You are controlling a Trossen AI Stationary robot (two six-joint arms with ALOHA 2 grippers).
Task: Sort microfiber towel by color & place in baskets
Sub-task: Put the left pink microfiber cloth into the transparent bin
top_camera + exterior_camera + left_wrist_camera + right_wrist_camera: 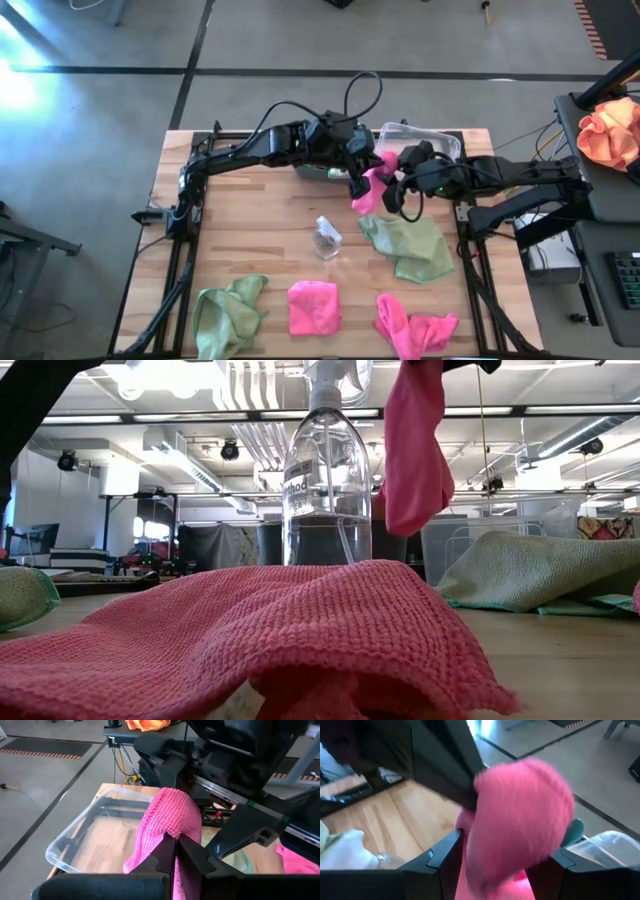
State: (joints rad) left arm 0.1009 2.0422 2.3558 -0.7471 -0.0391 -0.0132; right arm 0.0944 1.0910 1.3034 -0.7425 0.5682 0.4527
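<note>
Over the far middle of the table we find both arms meeting at one pink towel [368,190], which hangs in the air just beside the clear basket [445,140]. The left gripper [175,845] has its fingers pinched together on the cloth; the left wrist view shows the two dark tips closed on a fold, with the towel draping over them. The right gripper [495,850] sits at the same towel from the other side. Its fingers stand apart, with the pink bundle bulging between them, but we cannot tell whether they press on it.

The clear basket stands at the table's far edge, right of centre, and looks to hold no cloth. The teal basket [325,170] lies mostly hidden under the left arm, only a sliver showing.

A clear spray bottle [326,238] stands upright mid-table. A green towel [410,248] lies crumpled to its right. Along the near edge we note another green towel [228,312] at the left, a pink towel [313,306] in the middle, and a further pink towel [413,326] at the right. An orange cloth [612,132] rests off the table, on the right.
</note>
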